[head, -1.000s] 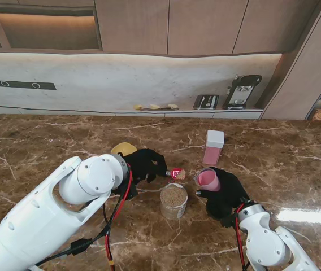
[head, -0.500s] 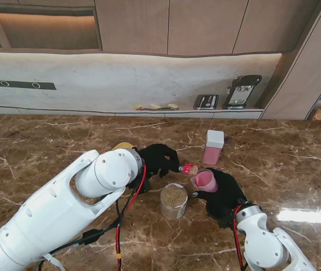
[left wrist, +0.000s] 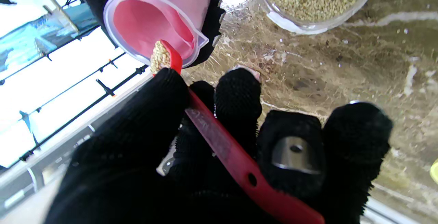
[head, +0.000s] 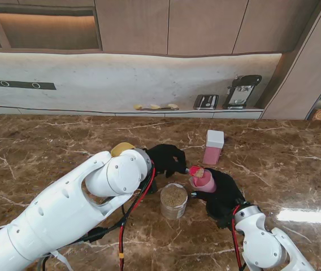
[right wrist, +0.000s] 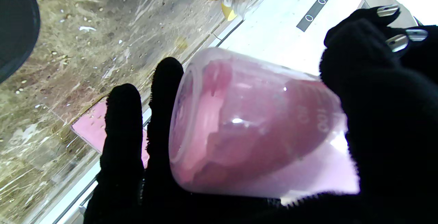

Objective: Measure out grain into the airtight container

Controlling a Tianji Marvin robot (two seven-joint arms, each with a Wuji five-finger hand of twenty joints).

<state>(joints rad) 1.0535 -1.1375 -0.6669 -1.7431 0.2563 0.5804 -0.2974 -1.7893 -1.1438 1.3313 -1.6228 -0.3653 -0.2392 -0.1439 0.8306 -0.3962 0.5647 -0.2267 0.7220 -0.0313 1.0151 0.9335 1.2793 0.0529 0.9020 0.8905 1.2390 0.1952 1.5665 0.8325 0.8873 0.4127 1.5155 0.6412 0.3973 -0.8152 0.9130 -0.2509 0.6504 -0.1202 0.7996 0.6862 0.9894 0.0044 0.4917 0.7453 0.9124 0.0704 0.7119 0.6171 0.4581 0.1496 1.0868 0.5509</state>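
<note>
Left hand [left wrist: 219,155] pinches red scoop [left wrist: 236,162], its grain-heaped tip at the pink measuring cup [head: 205,180] rim. Right hand [head: 222,195] wraps the cup, tilted toward the scoop. Grain jar [head: 173,200] stands open just nearer to me; pink airtight container [head: 213,147] upright, lidded, farther off, bare marble around it.

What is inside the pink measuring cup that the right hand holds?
The pink measuring cup looks empty; the red scoop, heaped with grain, sits at its rim. The cup's far bottom is hidden by its own wall.
</note>
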